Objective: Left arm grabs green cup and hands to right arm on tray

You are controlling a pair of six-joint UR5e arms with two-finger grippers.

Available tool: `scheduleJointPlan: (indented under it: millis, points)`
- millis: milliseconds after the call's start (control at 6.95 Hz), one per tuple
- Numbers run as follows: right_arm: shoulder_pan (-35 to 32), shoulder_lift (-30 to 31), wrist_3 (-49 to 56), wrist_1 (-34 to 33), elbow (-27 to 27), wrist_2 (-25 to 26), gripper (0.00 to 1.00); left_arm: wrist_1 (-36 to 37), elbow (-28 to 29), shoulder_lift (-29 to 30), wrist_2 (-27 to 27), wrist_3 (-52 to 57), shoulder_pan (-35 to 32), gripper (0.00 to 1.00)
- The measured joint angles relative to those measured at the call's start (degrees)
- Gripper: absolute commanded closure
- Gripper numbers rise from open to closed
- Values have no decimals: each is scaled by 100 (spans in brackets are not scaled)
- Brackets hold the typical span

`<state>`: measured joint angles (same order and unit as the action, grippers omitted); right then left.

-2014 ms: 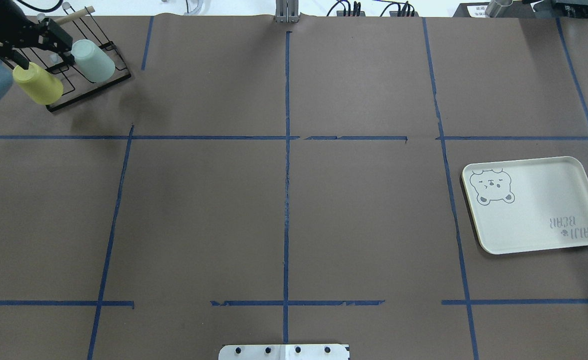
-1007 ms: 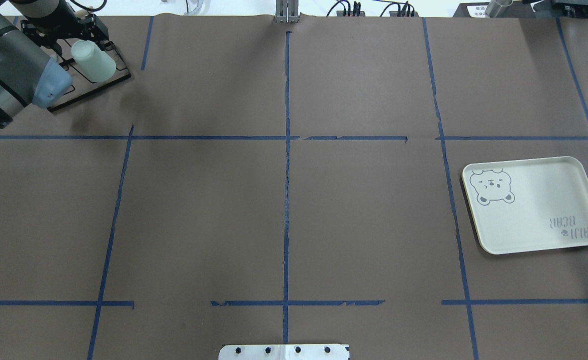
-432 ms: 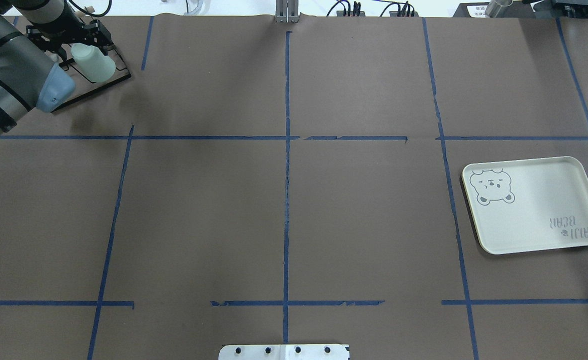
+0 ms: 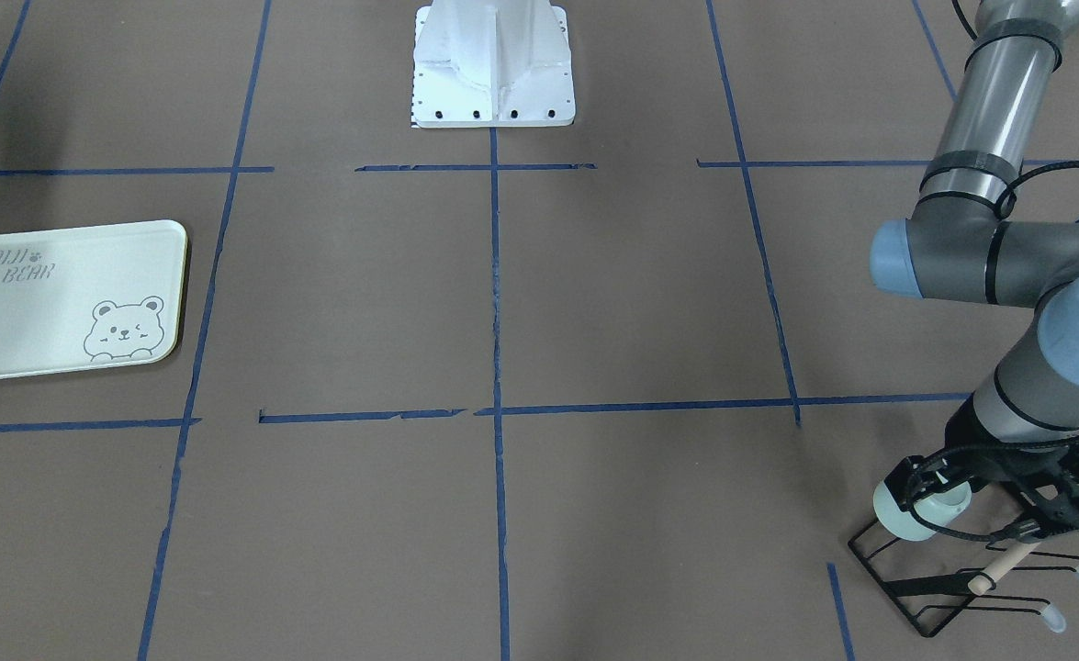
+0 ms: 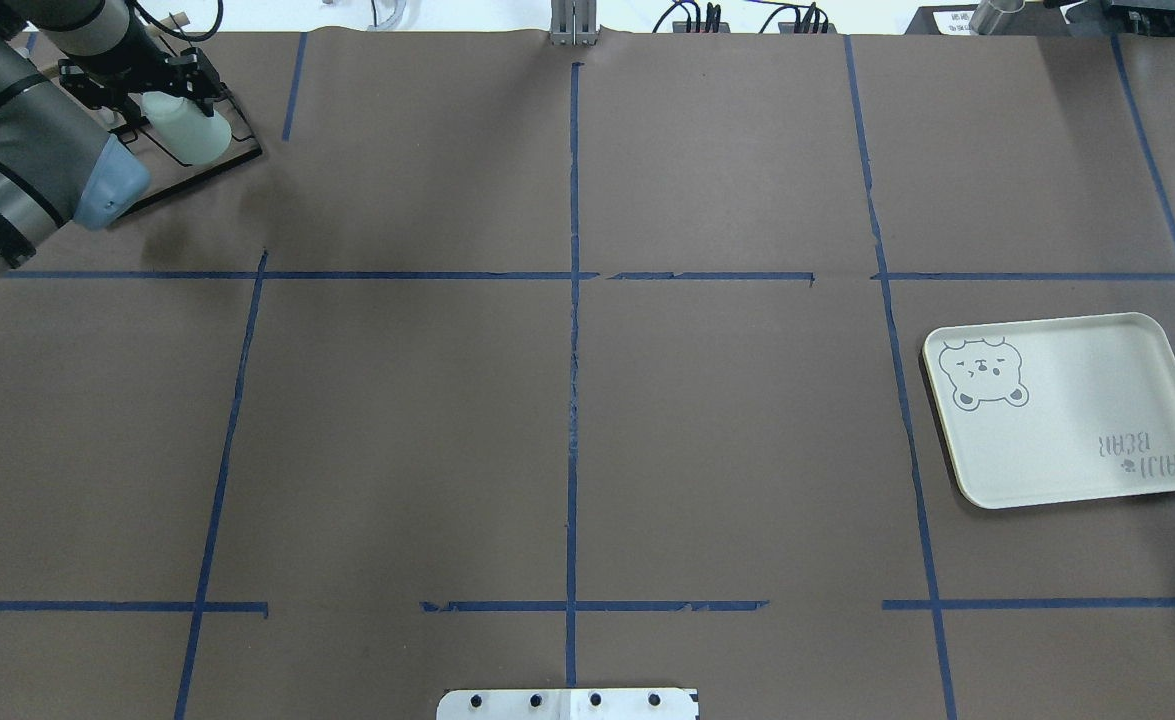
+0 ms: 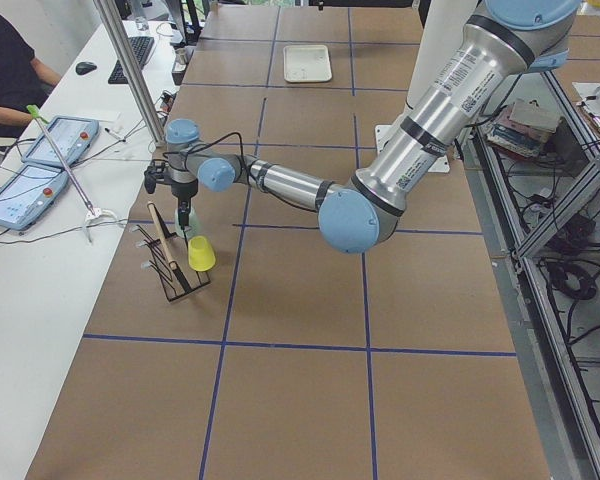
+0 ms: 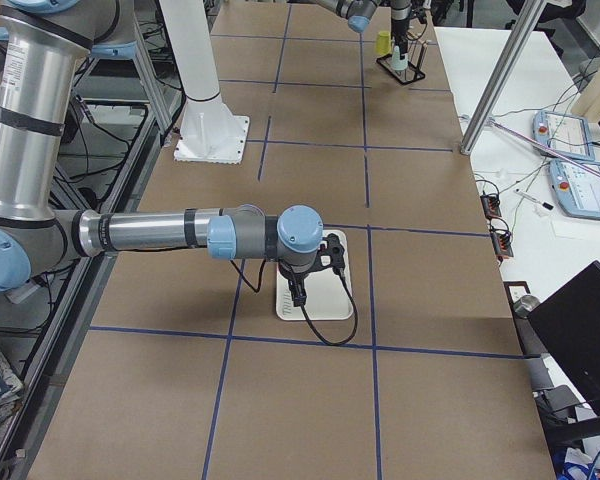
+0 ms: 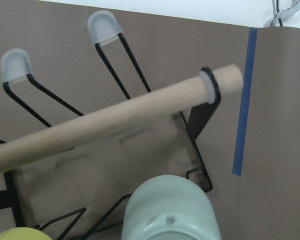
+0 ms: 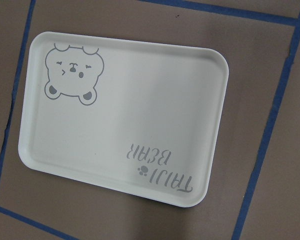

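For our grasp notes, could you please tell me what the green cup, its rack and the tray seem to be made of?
Green cup: likely plastic, smooth, matte, evenly pale mint. Rack: thin black wire, probably coated metal, carrying a pale rod with a wood-like look. Tray: probably plastic or melamine, matte cream-green with a printed grey bear.

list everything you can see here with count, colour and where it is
green cup: one, pale mint, on the rack
yellow cup: one, yellow, same rack, beside it
rack: one, black wire with wooden bar, table's far left corner
tray: one, cream with grey bear, right side
table: one, brown with blue tape grid
left gripper: one, black, fingers open astride the green cup
right gripper: one, black, above the tray, state unclear
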<state>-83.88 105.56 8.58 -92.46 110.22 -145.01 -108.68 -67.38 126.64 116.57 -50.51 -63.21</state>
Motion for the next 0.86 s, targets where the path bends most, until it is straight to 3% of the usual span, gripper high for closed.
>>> scheduleJointPlan:
  millis: [432,576,863]
  points:
    - [3,5,-13,0,1,-3,0,53,-358,-35,68,51,-159,100]
    - [17,6,-8,0,3,-5,0,233,-919,-179,157,61,-373,100]
    - [132,-10,-9,0,1,1,0,1160,-2584,-611,232,49,-677,100]
